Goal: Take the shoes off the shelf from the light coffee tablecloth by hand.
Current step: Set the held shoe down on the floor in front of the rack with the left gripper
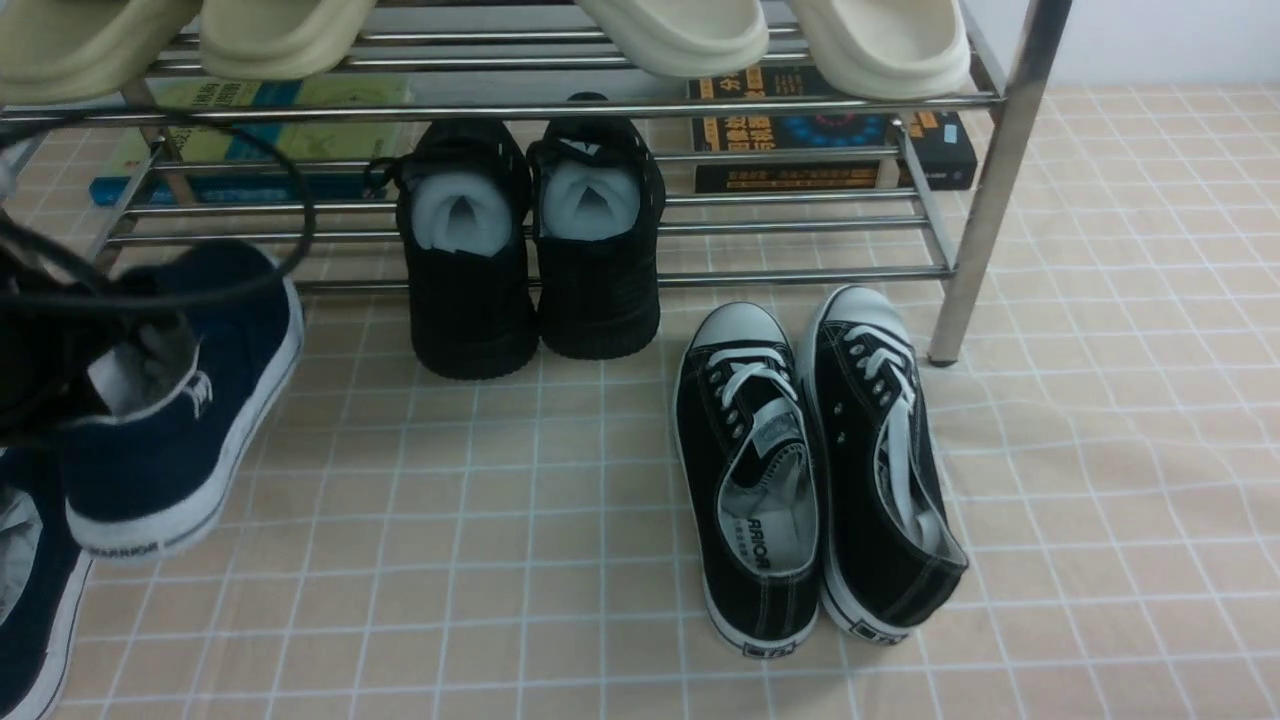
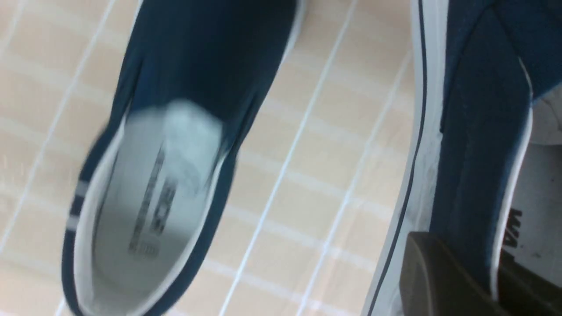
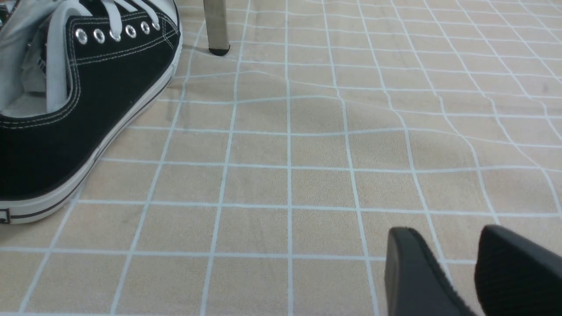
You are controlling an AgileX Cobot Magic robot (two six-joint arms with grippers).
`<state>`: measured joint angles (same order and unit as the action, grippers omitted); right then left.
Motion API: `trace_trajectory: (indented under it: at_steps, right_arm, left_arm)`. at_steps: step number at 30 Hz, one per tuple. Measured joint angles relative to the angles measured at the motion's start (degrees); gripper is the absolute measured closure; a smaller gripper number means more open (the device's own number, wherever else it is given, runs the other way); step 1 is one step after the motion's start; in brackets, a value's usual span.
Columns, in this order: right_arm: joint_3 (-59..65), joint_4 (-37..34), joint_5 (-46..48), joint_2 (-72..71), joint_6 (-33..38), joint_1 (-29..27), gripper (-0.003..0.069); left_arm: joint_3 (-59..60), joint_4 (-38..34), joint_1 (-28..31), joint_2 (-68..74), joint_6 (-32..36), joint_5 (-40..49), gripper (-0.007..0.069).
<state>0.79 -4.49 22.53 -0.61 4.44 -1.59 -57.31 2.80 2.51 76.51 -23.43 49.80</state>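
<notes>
Apparently, one navy canvas slip-on shoe (image 1: 240, 350) is gripped by its side in the nearly closed left end effector (image 2: 448, 267); its mate (image 1: 40, 560) lies off the shelf; placing remains.

The rack (image 1: 978, 190) at the top is shiny, smooth metal; the shoes (image 1: 240, 370) at far left look matt canvas with smooth, rubbery white soles (image 1: 245, 440).

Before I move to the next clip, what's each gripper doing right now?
Left gripper: closed on the side of a navy WARRIOR slip-on.
Right gripper: open, empty.
</notes>
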Motion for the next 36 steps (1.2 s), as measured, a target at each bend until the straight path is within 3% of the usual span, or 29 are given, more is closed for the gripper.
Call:
trace_trajectory:
  at_steps: [11, 18, 36]
  right_arm:
    - [0.0, 0.0, 0.0, 0.0, 0.0, 0.0, 0.0419]
    - [0.0, 0.0, 0.0, 0.0, 0.0, 0.0, 0.0419]
    - [0.0, 0.0, 0.0, 0.0, 0.0, 0.0, 0.0418]
  left_arm:
    - [13.76, 5.22, 0.0, -0.44, -6.19, -17.73, 0.0599]
    - [13.94, 8.54, 0.0, -0.43, -6.36, -18.68, 0.0599]
    - [13.8, 9.15, 0.0, 4.63, -6.36, -17.28, 0.0591]
